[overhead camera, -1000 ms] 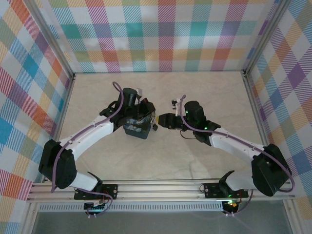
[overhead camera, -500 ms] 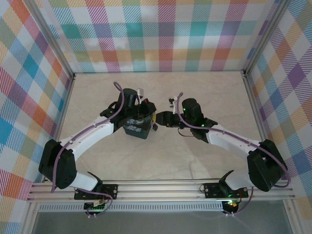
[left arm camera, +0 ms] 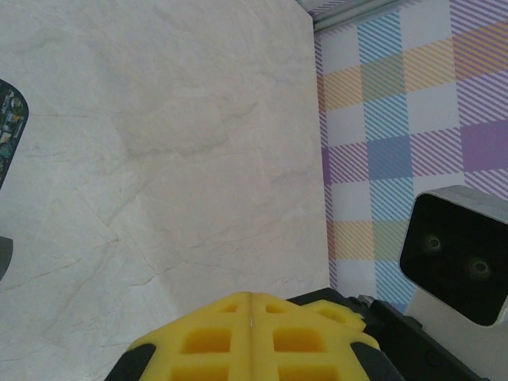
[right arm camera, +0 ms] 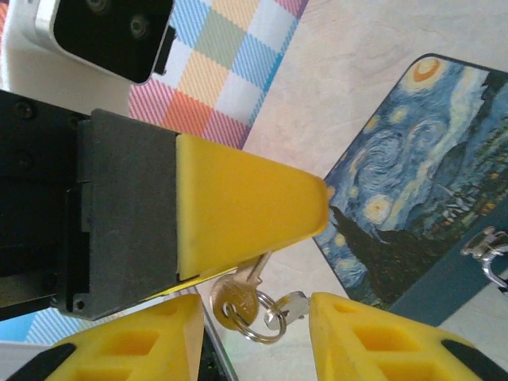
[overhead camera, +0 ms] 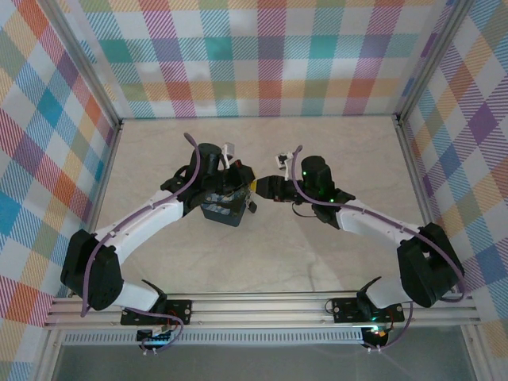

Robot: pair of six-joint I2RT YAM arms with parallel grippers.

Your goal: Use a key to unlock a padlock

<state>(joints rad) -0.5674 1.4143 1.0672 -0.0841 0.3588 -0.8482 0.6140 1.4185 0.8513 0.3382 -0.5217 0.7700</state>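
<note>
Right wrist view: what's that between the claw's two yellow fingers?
The key hangs between the fingers of the open right claw, seemingly pinched by the shut left claw; the right wrist view shows it.

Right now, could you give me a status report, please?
Left pincer shut on key. Right pincer open, flanking it. Probable padlock beside painted box.
</note>
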